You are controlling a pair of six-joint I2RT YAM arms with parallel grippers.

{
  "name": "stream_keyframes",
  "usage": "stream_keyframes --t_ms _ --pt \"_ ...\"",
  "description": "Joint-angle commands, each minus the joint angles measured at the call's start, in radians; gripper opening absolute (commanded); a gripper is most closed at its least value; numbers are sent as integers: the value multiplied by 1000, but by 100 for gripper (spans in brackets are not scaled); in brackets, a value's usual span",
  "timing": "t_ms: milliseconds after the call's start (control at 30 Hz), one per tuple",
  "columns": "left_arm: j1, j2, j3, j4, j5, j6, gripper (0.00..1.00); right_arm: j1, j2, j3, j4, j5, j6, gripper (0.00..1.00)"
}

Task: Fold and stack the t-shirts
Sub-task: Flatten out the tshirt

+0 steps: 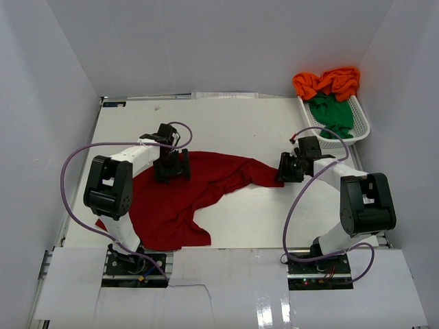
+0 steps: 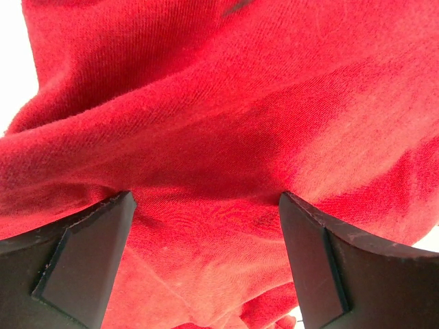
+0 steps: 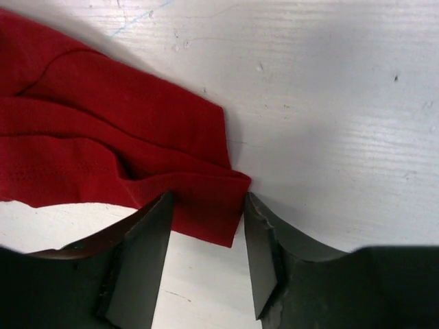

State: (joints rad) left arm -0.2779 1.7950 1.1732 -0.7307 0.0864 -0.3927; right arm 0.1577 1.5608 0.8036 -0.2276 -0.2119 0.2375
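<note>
While the red shirt (image 1: 180, 205) lies crumpled and unfolded on the table (image 1: 267, 216), we judge the task barely begun. No fold is made and no stack exists. The orange shirt (image 1: 329, 82) and green shirt (image 1: 334, 113) sit heaped in the basket (image 1: 362, 127) at the far right corner. All three are left to flatten, fold and pile.

The red shirt runs from a broad mass near the left arm's base to a narrow tail that ends at our right gripper (image 1: 288, 169). Our left gripper (image 1: 171, 166) hangs over the shirt's far edge. Its fingers (image 2: 79, 264) are spread wide and straddle a ridge of cloth without pinching it. In the right wrist view the fingers (image 3: 140, 264) stand moderately apart. The shirt's corner (image 3: 209, 212) lies flat between them, not clamped as far as we can see.

For room, bare table opens in the middle and toward the near right, and a wide strip lies free on the far side. We think either area would serve for spreading. The shirt's broad end lies close to the table's left and near edges, so there is little slack that way. White walls (image 1: 55, 75) close in on three sides, and the basket sits just beyond the right arm.
</note>
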Motion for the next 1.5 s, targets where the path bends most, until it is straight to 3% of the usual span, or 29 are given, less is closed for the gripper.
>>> stream_keyframes --t_ms 0,100,200,300,333,600,867,1033,1267,1467 --pt "5 -22 -23 -3 -2 9 98 -9 31 0 37 -30 -10 47" --pt "5 -19 -23 1 -1 9 98 -9 33 2 42 -34 -9 37" --pt "5 -17 -23 -1 1 11 98 -9 30 0 40 -34 -9 34" --pt "5 -17 -23 1 3 9 98 -10 18 -1 39 -37 -7 18" --pt "5 -19 -23 1 3 11 98 -10 13 -1 37 -38 -7 8" --pt "0 -17 -15 -3 10 11 98 -7 -122 32 -30 -78 -17 8" --pt "-79 -110 -3 22 130 52 98 5 -297 374 -211 -100 -50 8" --pt "-177 -276 -55 111 222 106 98 2 -194 627 -309 -43 -70 8" --pt "-374 -463 -50 148 199 198 98 -3 -55 847 -349 -63 -53 8" --pt "-576 -499 -49 125 21 252 98 -3 13 959 -384 -60 -44 8"
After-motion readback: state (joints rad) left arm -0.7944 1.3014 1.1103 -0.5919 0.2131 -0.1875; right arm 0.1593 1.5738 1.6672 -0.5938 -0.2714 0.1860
